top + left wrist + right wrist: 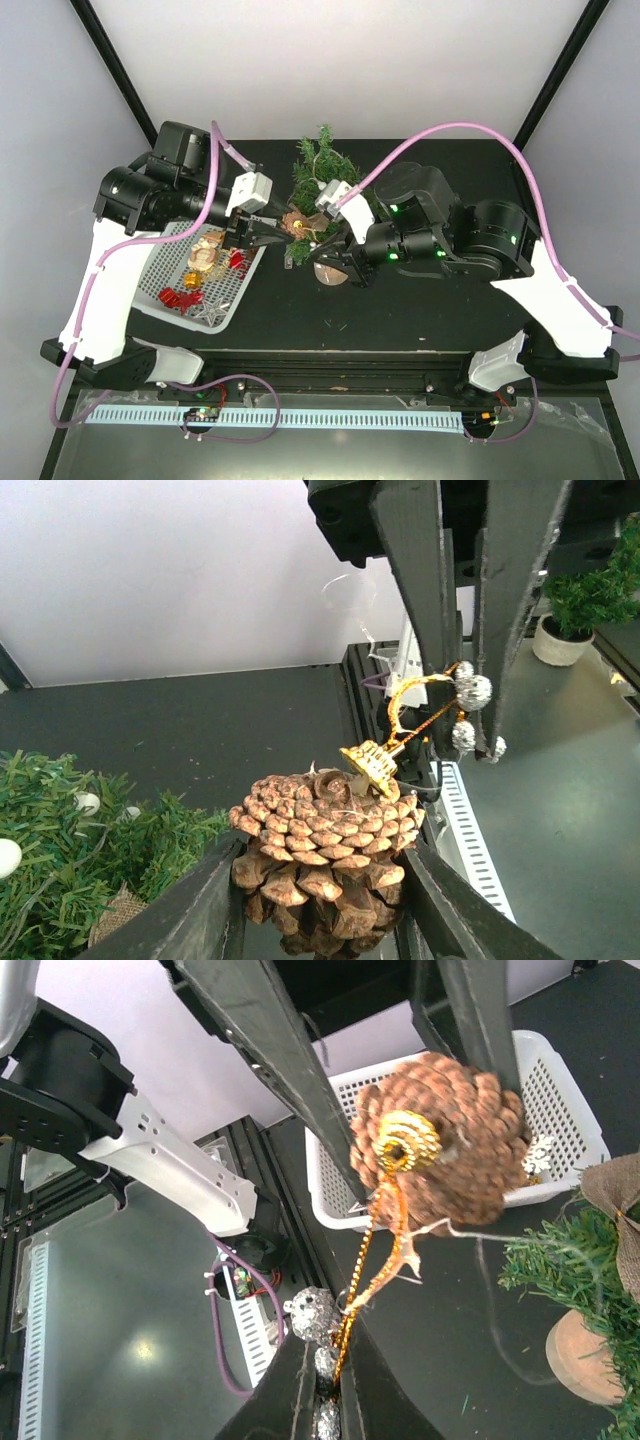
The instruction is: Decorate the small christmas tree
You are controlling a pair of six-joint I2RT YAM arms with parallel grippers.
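The left pincer (262,232) is clamped on a pine cone (320,850), its two flat black fingers pressing the brown, woody, overlapping scales from either side. The cone is rounded and topped by a ribbed, shiny gold cap (405,1140), from which a thin twisted gold cord (385,1240) runs in a loop. The right pincer (325,1345) is closed tight on that gold cord, its narrow dark fingers not quite meeting, and knobbly, crinkled silver balls (312,1310) sit right at its fingertips. The small christmas tree (322,175) lies on its side on the matte black table (420,300) just beside and behind the two pincers, between the arms; it is bushy, with dark-green needle branches, a coarse burlap bow (615,1190) and a round tan wooden base (580,1350). To the left lies a white perforated plastic basket (165,260) holding red and gold ornaments.
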